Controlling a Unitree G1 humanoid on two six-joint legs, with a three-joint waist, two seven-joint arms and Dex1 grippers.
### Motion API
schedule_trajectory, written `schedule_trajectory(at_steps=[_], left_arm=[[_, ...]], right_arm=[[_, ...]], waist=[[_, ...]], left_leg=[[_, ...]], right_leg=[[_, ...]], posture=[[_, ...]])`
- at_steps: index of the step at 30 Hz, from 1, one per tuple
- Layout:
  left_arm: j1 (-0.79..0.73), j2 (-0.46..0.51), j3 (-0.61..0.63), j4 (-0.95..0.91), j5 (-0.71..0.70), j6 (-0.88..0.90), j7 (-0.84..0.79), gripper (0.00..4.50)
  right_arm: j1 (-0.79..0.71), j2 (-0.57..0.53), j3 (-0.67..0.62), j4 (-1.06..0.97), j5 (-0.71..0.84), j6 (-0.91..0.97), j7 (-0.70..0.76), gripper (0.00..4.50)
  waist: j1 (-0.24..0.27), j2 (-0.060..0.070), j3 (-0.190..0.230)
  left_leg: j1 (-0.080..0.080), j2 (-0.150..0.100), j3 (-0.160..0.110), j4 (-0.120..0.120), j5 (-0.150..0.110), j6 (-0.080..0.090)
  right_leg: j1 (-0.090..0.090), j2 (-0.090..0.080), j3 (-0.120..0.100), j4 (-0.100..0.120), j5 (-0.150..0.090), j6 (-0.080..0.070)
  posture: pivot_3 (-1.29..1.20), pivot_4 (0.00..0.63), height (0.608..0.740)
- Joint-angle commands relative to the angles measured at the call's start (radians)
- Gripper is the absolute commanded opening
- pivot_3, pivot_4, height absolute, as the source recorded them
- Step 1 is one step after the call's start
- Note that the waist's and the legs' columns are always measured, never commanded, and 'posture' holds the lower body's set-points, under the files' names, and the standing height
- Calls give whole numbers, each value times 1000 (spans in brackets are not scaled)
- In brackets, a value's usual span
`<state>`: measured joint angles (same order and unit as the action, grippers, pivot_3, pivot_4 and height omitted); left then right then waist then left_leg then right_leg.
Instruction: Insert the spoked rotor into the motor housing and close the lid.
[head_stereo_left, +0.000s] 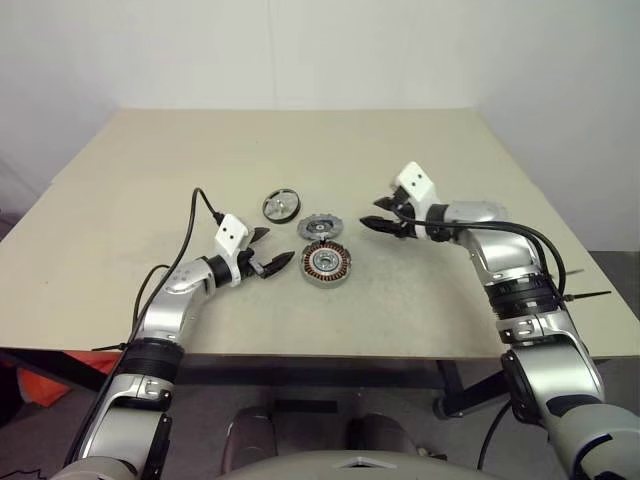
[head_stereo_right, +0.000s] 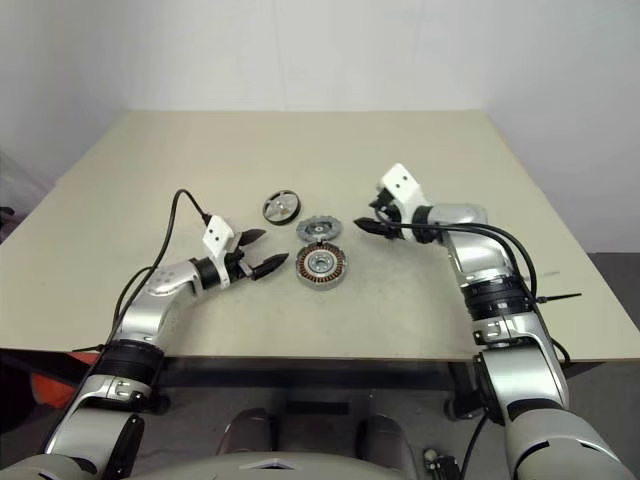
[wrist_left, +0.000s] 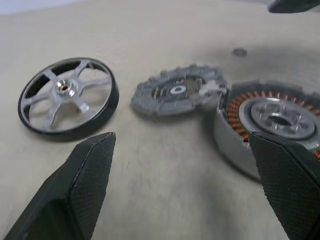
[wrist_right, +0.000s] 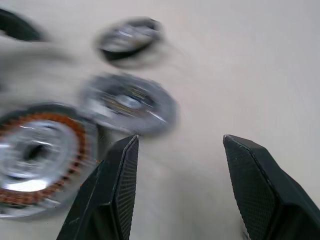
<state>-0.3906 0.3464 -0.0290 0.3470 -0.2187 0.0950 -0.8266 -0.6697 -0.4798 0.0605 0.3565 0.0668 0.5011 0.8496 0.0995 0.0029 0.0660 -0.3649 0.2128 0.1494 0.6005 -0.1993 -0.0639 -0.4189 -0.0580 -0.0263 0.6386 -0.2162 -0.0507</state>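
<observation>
The motor housing (head_stereo_left: 324, 263), a dark ring with copper windings and a silver hub, lies on the table in front of me. The grey notched lid (head_stereo_left: 320, 227) lies just behind it, one edge resting against the housing. Further back and left lies the spoked rotor (head_stereo_left: 281, 206), silver with a dark rim. My left gripper (head_stereo_left: 268, 250) is open and empty, just left of the housing and pointing at it. To the right of the lid my right gripper (head_stereo_left: 384, 215) hovers open and empty, aimed toward the parts. In the left wrist view the rotor (wrist_left: 67, 93), lid (wrist_left: 178, 91) and housing (wrist_left: 270, 122) lie ahead of the fingers.
The beige table (head_stereo_left: 300, 150) stretches wide behind and beside the parts. A small round mark or washer (wrist_left: 239, 52) sits on the table beyond the lid. A black cable (head_stereo_left: 190, 240) loops over my left arm.
</observation>
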Motion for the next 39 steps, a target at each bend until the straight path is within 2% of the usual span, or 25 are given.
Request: schedule_trajectory(at_steps=[1,10,28,37,39], left_arm=[[-34,15,14,-12,-13,-7,-19,4500],[-69,-2,-1,23,-1,-15,-23,4500],[-58,-11,3,9,2,-15,1,4500],[-51,-7,5,4,4,-20,11,4500],[-51,-7,4,4,6,-22,14,4500]], right_arm=[[14,-15,-86,34,32,-28,-70,2735],[-23,-2,-154,227,45,-123,-157,2735],[-144,76,-99,549,-8,-336,-207,2735],[-132,79,-89,596,-30,-350,-221,2735],[-133,75,-86,607,-39,-353,-230,2353]], waist=[[-1,0,0],[-3,0,0],[-3,0,0],[-2,0,0],[-2,0,0]], left_leg=[[0,0,0,0,0,0],[1,0,0,0,1,-1],[-1,0,0,0,0,0],[-1,0,0,0,0,0],[-1,0,0,0,0,0]], right_leg=[[0,0,0,0,0,0],[1,0,0,1,0,0],[1,0,0,1,0,0],[0,0,0,1,0,0],[0,0,0,1,0,0]], posture=[[0,0,740],[0,0,740],[0,0,740],[0,0,740],[0,0,740]])
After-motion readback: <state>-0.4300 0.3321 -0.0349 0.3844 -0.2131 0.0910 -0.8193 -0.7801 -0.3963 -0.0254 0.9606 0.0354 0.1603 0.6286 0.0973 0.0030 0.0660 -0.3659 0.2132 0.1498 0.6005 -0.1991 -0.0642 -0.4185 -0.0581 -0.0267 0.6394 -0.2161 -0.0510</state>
